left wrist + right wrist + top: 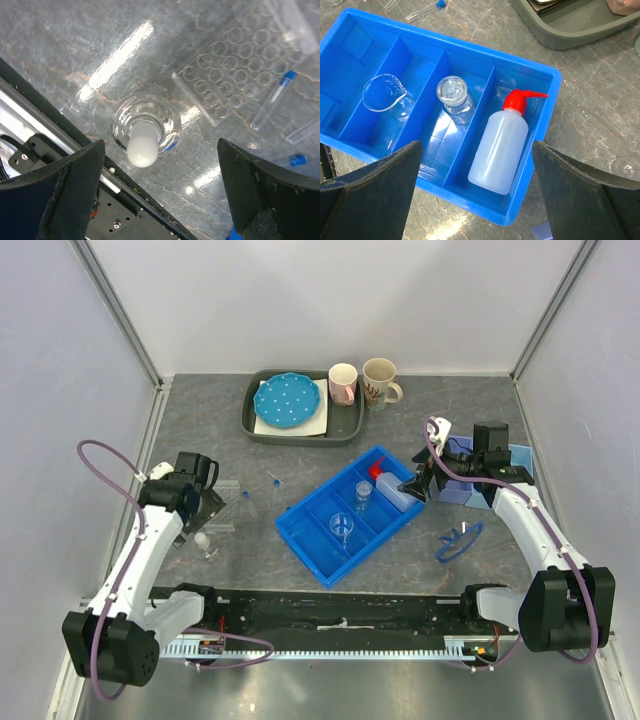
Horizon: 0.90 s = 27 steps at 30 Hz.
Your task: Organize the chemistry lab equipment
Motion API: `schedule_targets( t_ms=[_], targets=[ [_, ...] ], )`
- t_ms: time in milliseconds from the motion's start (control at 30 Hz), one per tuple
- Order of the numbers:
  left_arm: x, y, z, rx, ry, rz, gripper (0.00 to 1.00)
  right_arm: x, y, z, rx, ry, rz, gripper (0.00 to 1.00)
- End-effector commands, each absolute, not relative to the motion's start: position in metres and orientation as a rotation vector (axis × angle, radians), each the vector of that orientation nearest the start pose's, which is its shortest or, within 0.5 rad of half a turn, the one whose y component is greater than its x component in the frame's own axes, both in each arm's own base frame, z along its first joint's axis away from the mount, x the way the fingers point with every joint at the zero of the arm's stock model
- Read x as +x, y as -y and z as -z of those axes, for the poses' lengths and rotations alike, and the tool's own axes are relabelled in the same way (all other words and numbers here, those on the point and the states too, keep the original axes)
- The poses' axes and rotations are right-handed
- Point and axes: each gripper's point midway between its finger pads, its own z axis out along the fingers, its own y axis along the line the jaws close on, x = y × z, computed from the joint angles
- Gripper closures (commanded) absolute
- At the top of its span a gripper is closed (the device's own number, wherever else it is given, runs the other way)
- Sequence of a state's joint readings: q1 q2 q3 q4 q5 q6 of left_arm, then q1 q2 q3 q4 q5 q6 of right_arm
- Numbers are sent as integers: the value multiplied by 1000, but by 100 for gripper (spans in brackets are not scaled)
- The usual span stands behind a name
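The white squeeze bottle with red nozzle (pixel 501 145) lies in the right compartment of the blue tray (pixel 530 212), also seen in the top view (pixel 392 490). A stoppered glass flask (pixel 454 97) and a clear beaker (pixel 385 95) stand in the neighbouring compartments. My right gripper (pixel 477 200) is open and empty just above the bottle's base. My left gripper (pixel 160 200) is open above a clear flask with a frosted stopper (pixel 142 137) on the table. Capped test tubes (pixel 272 102) lie by a clear tube rack (pixel 235 65). Blue-framed safety glasses (pixel 460 538) lie right of the tray.
A grey tray (pixel 350 425) at the back holds the blue dotted plate (pixel 288 400). One mug stands in the tray and another beside it. A blue box (pixel 470 488) sits under my right arm. A small glass piece (pixel 622 167) lies right of the blue tray.
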<state>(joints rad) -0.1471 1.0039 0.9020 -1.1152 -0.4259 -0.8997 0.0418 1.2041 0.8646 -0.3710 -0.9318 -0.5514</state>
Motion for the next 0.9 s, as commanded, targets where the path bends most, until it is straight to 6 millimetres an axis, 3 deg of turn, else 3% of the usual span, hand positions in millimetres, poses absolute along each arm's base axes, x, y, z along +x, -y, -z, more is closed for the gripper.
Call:
schedule_targets(
  t_ms=[0, 133, 367, 867],
  targets=[
    [179, -23, -115, -1287, -2323, -313, 0, 298, -145, -200, -1064, -1686, -743, 2],
    [177, -22, -108, -1369, -2282, -287, 0, 297, -146, -200, -1069, -1686, -753, 2],
    [169, -14, -79, -1500, -2313, -253, 0, 295, -146, -202, -1075, -1683, -752, 2],
    [175, -4, -44, -1507, -2406, -194, 0, 294, -146, -201, -1083, -1681, -762, 2]
  ],
)
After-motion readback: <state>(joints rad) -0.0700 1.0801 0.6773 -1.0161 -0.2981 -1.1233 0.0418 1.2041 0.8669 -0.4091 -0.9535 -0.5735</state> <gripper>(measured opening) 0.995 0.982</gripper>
